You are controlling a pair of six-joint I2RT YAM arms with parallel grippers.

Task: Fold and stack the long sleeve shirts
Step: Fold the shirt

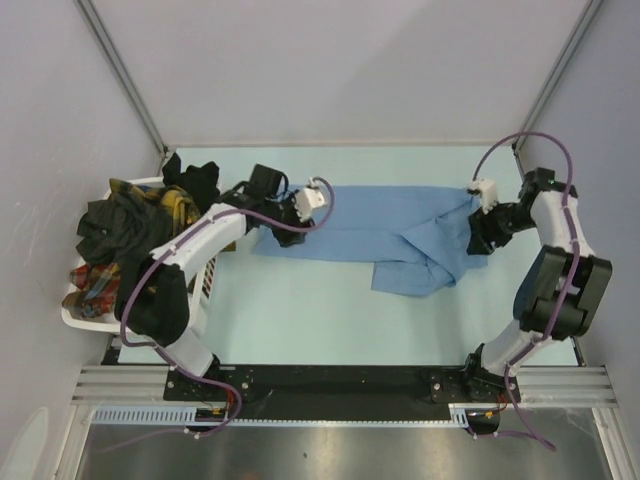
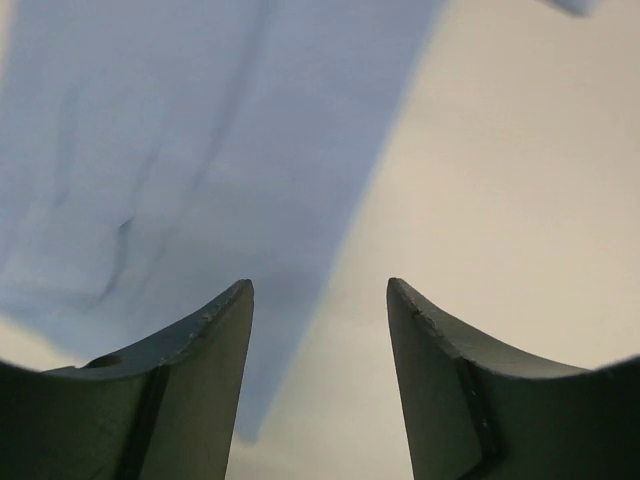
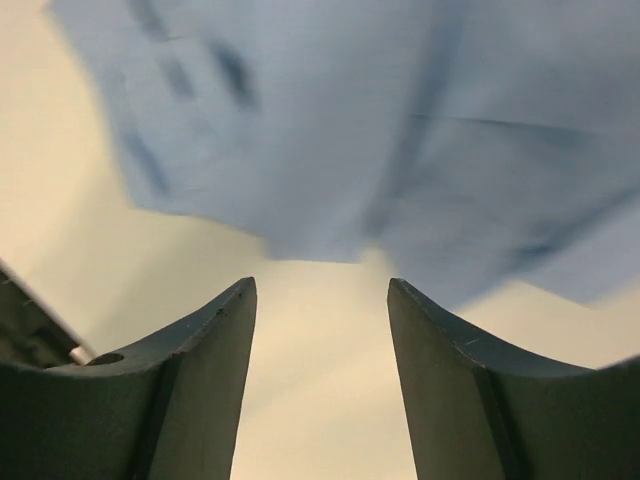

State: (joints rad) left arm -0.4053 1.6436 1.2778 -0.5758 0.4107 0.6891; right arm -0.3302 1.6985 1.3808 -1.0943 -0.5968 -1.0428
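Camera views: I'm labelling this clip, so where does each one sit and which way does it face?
Top external: above and behind the bases, looking down on table, blue shirt and basket; left arm and right arm show.
Left wrist: on the left arm, looking past the open left pincer at shirt edge and table.
Right wrist: on the right arm, open right pincer facing crumpled shirt.
Shared: both wrist views show blue shirt and table.
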